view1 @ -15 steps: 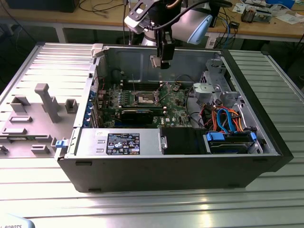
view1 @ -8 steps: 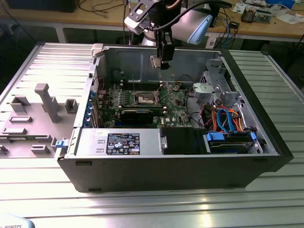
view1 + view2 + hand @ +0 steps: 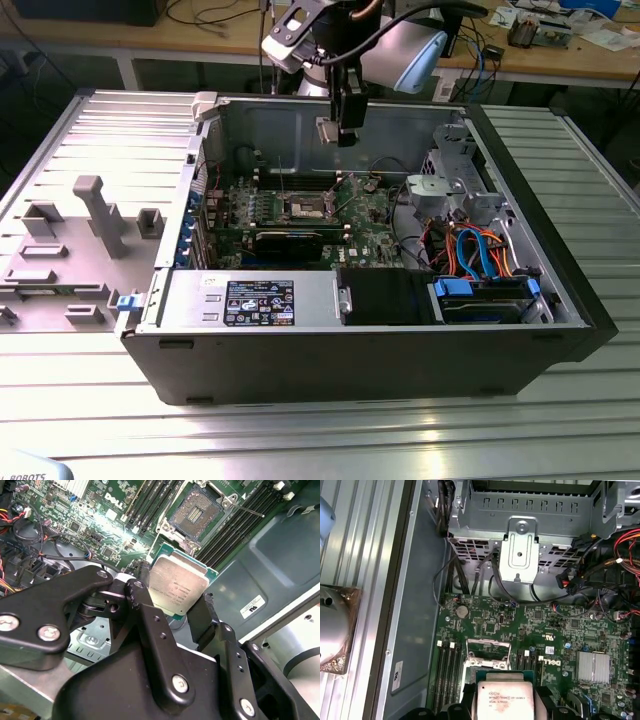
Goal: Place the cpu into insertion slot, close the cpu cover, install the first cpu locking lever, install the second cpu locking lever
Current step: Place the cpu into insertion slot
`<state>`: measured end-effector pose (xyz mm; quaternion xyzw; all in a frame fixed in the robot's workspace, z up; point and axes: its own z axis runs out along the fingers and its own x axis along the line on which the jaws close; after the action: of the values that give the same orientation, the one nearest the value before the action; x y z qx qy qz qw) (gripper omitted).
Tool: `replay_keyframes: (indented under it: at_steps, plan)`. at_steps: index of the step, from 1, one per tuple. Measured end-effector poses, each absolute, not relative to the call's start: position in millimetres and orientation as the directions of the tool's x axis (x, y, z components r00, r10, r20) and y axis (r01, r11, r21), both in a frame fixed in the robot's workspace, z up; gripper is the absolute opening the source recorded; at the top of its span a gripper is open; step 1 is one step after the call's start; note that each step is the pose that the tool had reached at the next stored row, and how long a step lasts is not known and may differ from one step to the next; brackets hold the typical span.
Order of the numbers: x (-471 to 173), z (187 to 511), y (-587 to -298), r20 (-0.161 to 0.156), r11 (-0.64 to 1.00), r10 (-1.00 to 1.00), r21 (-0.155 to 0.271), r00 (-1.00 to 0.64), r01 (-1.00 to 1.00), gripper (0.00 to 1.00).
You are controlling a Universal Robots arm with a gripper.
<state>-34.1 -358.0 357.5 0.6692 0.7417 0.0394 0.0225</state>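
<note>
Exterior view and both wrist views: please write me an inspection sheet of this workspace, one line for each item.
Surface: ribbed metal table bearing the open computer case.
Job's things: cpu held above the green board; insertion slot empty and uncovered; cpu cover looks lifted open.
Clutter: grey fixture blocks on the table at the exterior view's left.
Grippers: pincer shut on the cpu.
Cables: orange and blue cables inside the case; black cables near the board's edge.
Surroundings: wooden bench behind the table, with loose items on it.
</note>
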Motion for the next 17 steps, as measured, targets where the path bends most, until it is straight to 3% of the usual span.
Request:
replay_keyframes:
  at_steps: [17]
  plan:
    - [-34.2, 352.4, -358.0, 0.02, 0.05, 0.998, 0.089, -0.052, 0.995, 0.54]
